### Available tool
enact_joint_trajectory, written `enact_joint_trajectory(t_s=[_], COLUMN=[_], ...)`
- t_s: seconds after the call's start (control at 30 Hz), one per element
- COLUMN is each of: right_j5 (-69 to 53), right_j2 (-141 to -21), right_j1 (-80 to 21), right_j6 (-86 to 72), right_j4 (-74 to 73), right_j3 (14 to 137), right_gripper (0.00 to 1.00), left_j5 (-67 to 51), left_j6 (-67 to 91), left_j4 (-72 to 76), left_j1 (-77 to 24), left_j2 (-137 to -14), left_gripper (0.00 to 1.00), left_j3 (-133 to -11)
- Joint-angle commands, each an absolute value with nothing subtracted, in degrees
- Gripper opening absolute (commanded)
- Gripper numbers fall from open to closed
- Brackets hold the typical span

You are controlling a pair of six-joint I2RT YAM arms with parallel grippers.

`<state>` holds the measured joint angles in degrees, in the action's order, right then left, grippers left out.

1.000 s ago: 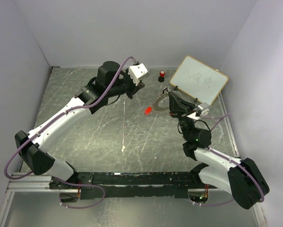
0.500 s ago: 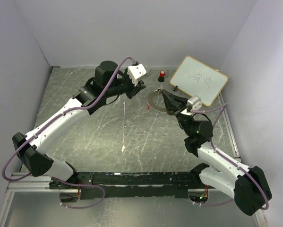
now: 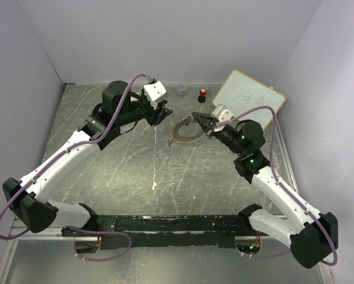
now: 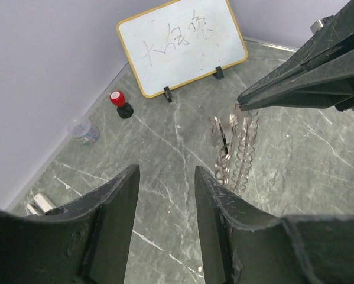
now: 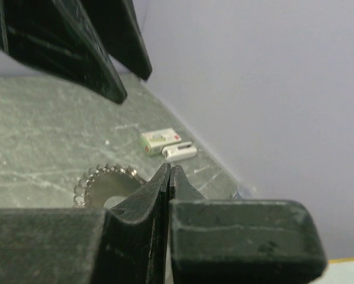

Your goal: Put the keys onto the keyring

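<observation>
Right pincer (image 4: 243,105) is clamped on the ring (image 4: 243,148) by its top edge, dangling it near the whiteboard (image 4: 182,44), left pincer (image 4: 166,171) spread; looks thin, stiff, light, probably slippery, so I'd grip across the teeth.

The left arm (image 3: 76,148) stretches out long. The left gripper (image 3: 160,113) hangs near the keyring (image 3: 182,134), on its left side, pointing at it. Its fingers (image 4: 120,201) are apart and hold nothing. The right arm (image 3: 274,186) bends at the elbow and leans in from the keyring's right side. The right gripper (image 3: 195,118) is pinched tight on the keyring's top edge.
</observation>
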<state>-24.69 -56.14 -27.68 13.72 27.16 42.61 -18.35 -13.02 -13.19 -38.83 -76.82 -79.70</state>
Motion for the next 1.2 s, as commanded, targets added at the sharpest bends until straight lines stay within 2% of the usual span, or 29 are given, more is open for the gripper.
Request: enact_joint_trajectory(t_s=[0.0, 0.27, 0.4, 0.53, 0.57, 0.6, 0.63, 0.67, 0.73, 0.83, 0.9, 1.0, 1.17], right_j5=[-27.84, -31.77, -29.43, -21.60, -20.18, -19.30, -19.14, -19.22, -20.02, -18.32, -16.54, -17.56, -24.43], right_j2=[-56.30, -59.09, -58.91, -59.72, -60.69, -61.97, -64.05, -65.14, -68.62, -71.57, -73.66, -76.90, -83.67], right_j1=[-26.64, -26.30, -26.28, -26.30, -26.35, -26.35, -26.37, -26.37, -26.37, -26.45, -26.39, -26.22, -25.12], right_j6=[18.58, 22.44, 20.95, 11.20, 8.50, 6.78, 6.02, 5.48, 5.24, 1.60, -1.18, -3.42, -11.22], right_j4=[19.80, 12.40, 12.66, 14.37, 13.27, 11.64, 10.04, 8.80, 7.80, 10.35, 12.11, 14.46, 22.63], right_j3=[45.30, 49.22, 48.40, 46.49, 47.01, 47.67, 48.32, 48.85, 49.29, 48.56, 48.70, 49.18, 49.10], right_gripper=[0.00, 0.00, 0.00, 0.00, 0.06, 0.24, 0.67, 0.95, 1.00, 1.00, 1.00, 1.00, 0.99], left_j5=[-22.61, -24.18, -22.84, -17.45, -15.23, -13.10, -11.67, -10.57, -8.50, -5.89, -4.39, -1.95, -1.71], left_j6=[-10.96, -10.02, -9.36, -6.82, -5.81, -4.66, -3.68, -2.84, -0.91, 1.32, 2.77, 5.66, 9.97], left_j4=[-8.55, -7.46, -6.44, -5.20, -4.31, -3.00, -1.59, -0.38, 2.14, 4.67, 5.85, 8.00, 11.33], left_j1=[-36.73, -35.47, -35.07, -34.98, -34.98, -34.94, -34.93, -34.90, -34.81, -34.70, -34.72, -34.63, -34.46], left_j2=[-74.12, -74.07, -72.66, -71.65, -71.30, -70.85, -70.38, -69.99, -69.31, -68.53, -68.04, -67.08, -66.03], left_gripper=[0.54, 0.55, 0.56, 0.55, 0.55, 0.55, 0.57, 0.60, 0.68, 0.81, 0.85, 0.99, 1.00], left_j3=[-77.62, -75.76, -73.93, -71.41, -70.27, -68.71, -67.38, -65.97, -63.55, -60.63, -59.06, -56.23, -52.24])
